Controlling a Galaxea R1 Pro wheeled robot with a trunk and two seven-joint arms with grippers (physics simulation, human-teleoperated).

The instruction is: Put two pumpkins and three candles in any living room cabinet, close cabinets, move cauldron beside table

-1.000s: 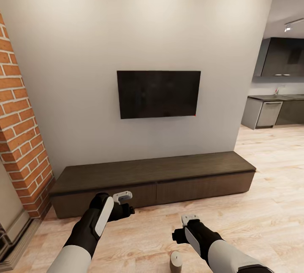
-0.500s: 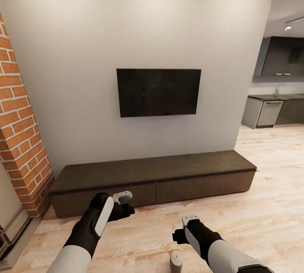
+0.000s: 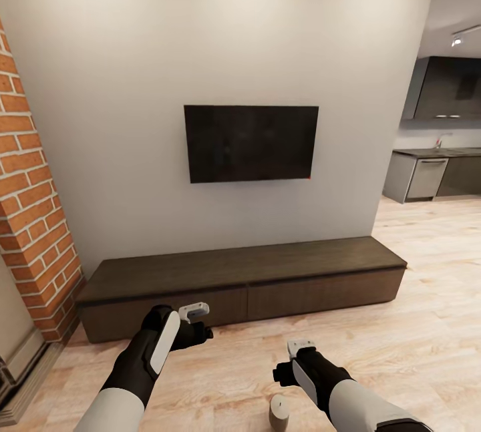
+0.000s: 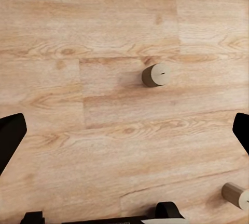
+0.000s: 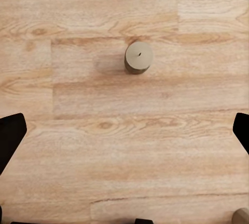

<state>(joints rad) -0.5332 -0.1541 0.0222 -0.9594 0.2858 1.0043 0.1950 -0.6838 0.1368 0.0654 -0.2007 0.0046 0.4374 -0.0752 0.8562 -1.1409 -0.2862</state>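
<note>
The cabinet (image 3: 247,282) is a long, low dark-brown unit against the white wall, with both drawer fronts flush and closed. One candle (image 3: 278,412), a stubby grey-brown cylinder, stands on the wood floor just in front of my right gripper (image 3: 284,373). My left gripper (image 3: 195,334) hangs over the floor short of the cabinet. Both point down at the floor, open and empty. In the left wrist view my left gripper (image 4: 124,138) frames one candle (image 4: 155,75) and another candle (image 4: 236,194). In the right wrist view my right gripper (image 5: 124,138) has a candle (image 5: 138,57) beyond it. The pumpkins, cauldron and table are out of view.
A black TV (image 3: 250,143) hangs on the wall above the cabinet. A red brick column (image 3: 33,232) stands at the left. To the right the wood floor (image 3: 427,272) runs on toward a kitchen with dark counters (image 3: 434,175).
The whole head view has drifted slightly, with the TV a little higher and the brick column further left. Both arms hold the same pose.
</note>
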